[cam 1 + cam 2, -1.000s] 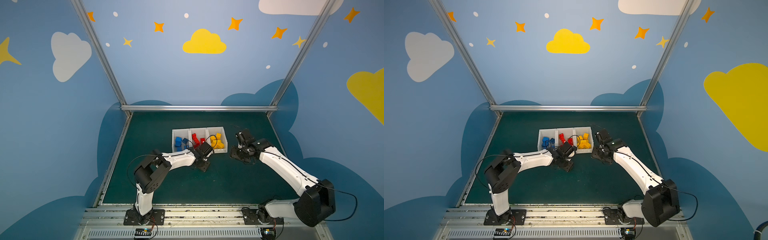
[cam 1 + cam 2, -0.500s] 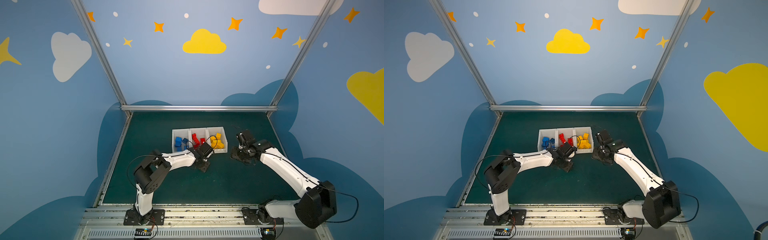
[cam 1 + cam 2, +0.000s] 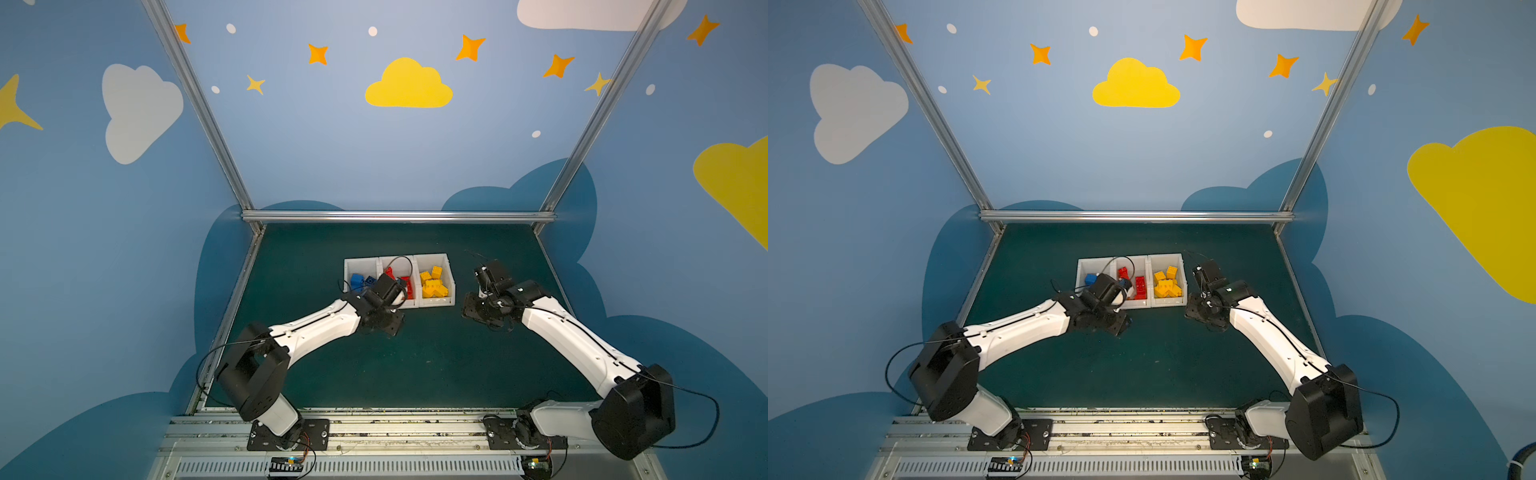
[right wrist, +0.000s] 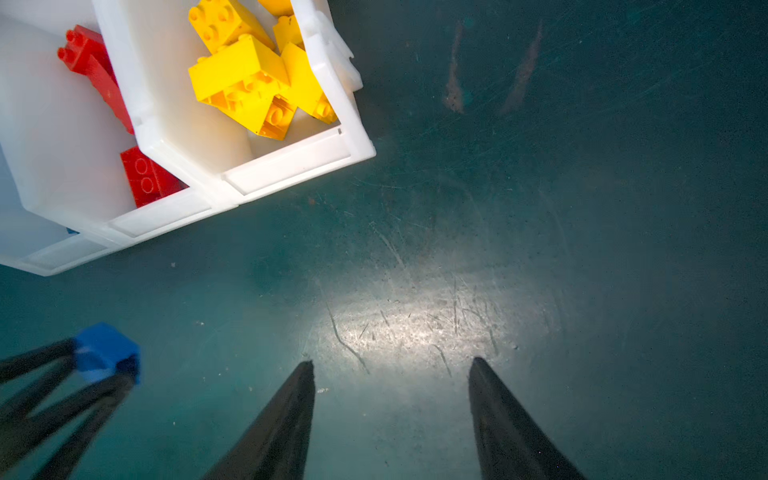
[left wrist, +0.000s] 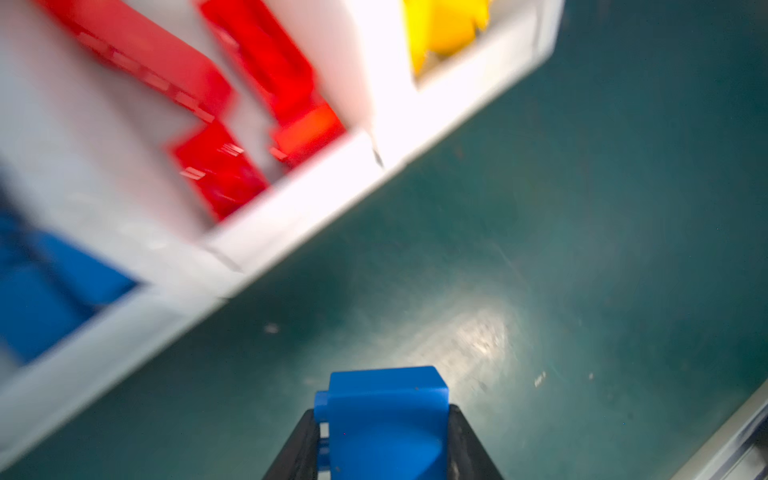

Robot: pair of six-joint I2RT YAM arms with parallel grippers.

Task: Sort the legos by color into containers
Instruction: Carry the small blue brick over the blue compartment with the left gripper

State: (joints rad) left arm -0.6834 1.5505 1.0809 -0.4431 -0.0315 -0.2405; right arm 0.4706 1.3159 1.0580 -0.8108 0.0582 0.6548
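Observation:
Three joined white containers (image 3: 436,302) hold sorted legos: blue ones (image 3: 357,280) in the left bin, red ones (image 3: 409,286) in the middle, yellow ones (image 3: 434,284) in the right. My left gripper (image 5: 384,415) is shut on a blue lego (image 5: 386,419), held above the mat just in front of the bins' front lip (image 5: 311,199). The right wrist view shows that same blue lego (image 4: 106,351) between the left fingers. My right gripper (image 4: 390,365) is open and holds nothing, over bare mat to the right of the bins (image 4: 291,164).
The dark green mat (image 3: 436,365) is scratched, with small specks. Metal rails edge it at the back (image 3: 399,216) and along both sides. Blue walls enclose the cell. Both arm bases stand on the front rail.
My left gripper has shifted a little to the left and back, toward the bins. The right gripper has drifted slightly toward the front.

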